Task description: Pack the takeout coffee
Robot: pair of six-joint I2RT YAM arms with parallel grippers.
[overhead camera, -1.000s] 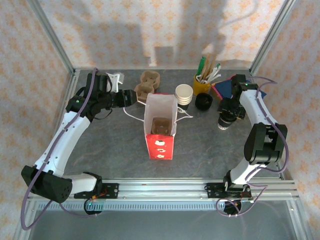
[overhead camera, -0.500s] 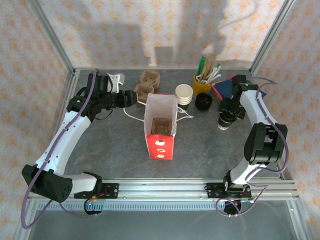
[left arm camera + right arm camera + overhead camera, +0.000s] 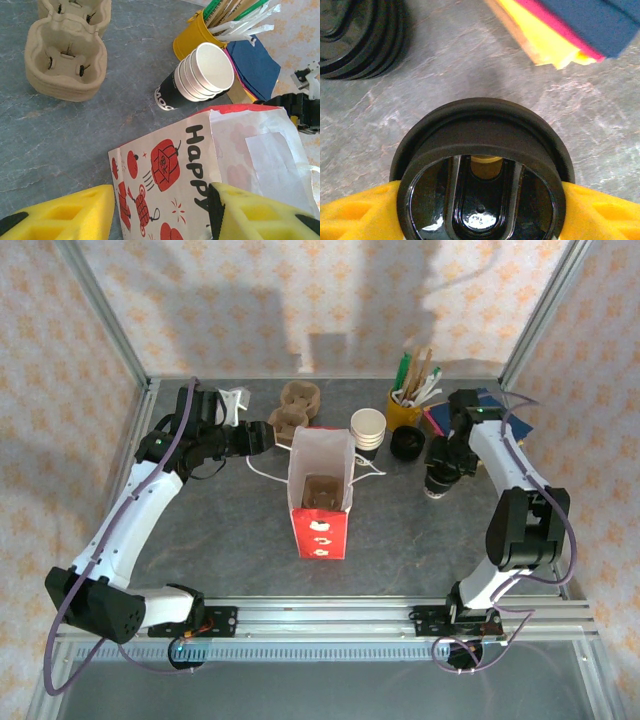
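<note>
The takeout coffee sits between my right gripper's yellow fingers, which are still part open at its sides. Its glossy black lid faces the wrist camera and hides the paper body. From above, that gripper hangs right of the red-and-white paper bag, just past a stack of black lids. A brown carrier lies inside the bag. My left gripper stands open astride the bag's printed panel, and a sliver of table shows beside its left finger. Seen from above, the left gripper is at the bag's upper left corner.
Nested white cups with dark bands stand behind the bag, beside a yellow cup of stirrers. Brown carriers lie at the back left. Coloured napkins lie at the back right. Black lids are stacked close to the lidded cup.
My right gripper has shifted left toward the lid stack with the lidded cup between its fingers, and the jaws have narrowed a little. The left arm and the bag have not moved.
</note>
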